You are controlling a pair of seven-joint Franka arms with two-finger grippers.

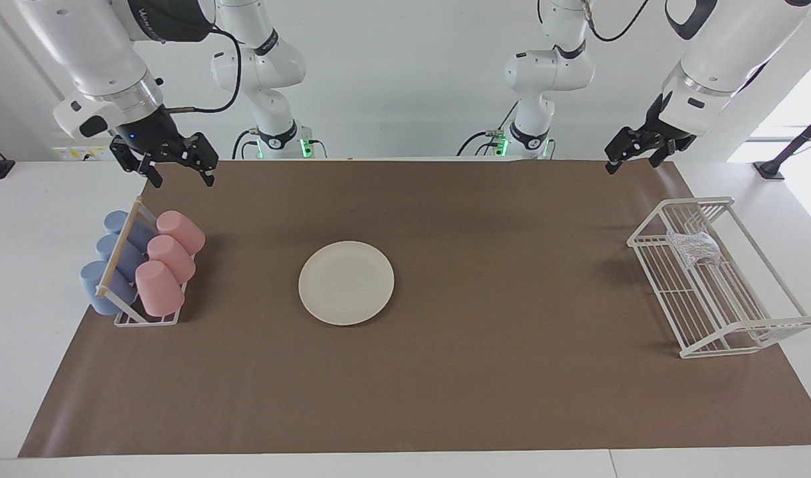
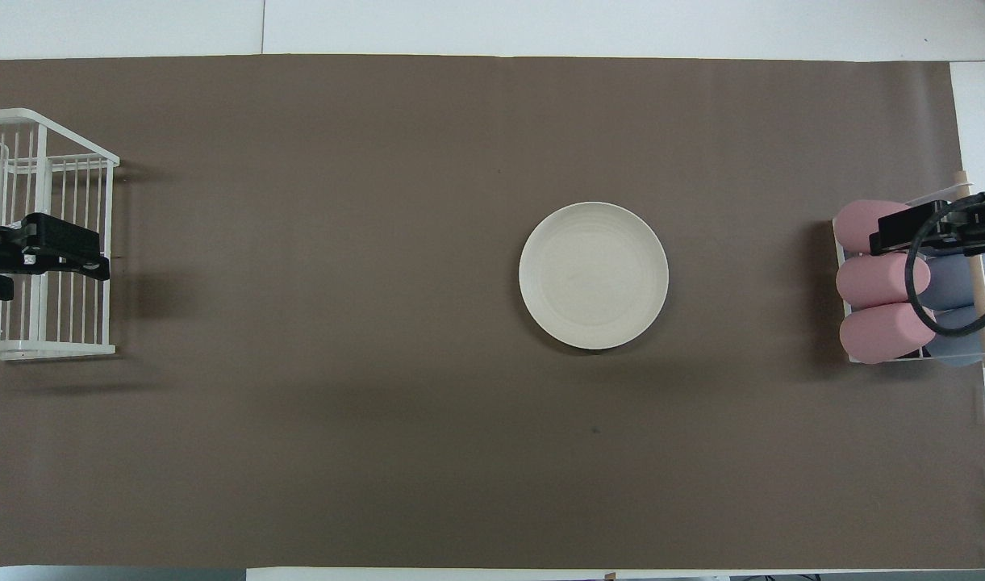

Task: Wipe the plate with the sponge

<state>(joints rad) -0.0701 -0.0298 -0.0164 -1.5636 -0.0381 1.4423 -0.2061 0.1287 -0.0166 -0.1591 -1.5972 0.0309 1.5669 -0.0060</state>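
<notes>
Plate [image 1: 346, 283] lies bare mid-mat, while the sponge [image 1: 695, 248] sits in the wire rack [image 1: 744, 324] at my left arm's end. My left claw [image 1: 634, 156] hangs above that rack, spread apart. My right claw [image 1: 178, 174] hangs spread and empty over the cups [image 1: 169, 255].

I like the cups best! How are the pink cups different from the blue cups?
The pink cups are pink and the blue cups are a soft greyish blue. The pink cups lie nearer the plate; the blue cups lie on the rack's outer side, toward the right arm's end of the table. Both sets count three, tipped over in that rack.
</notes>
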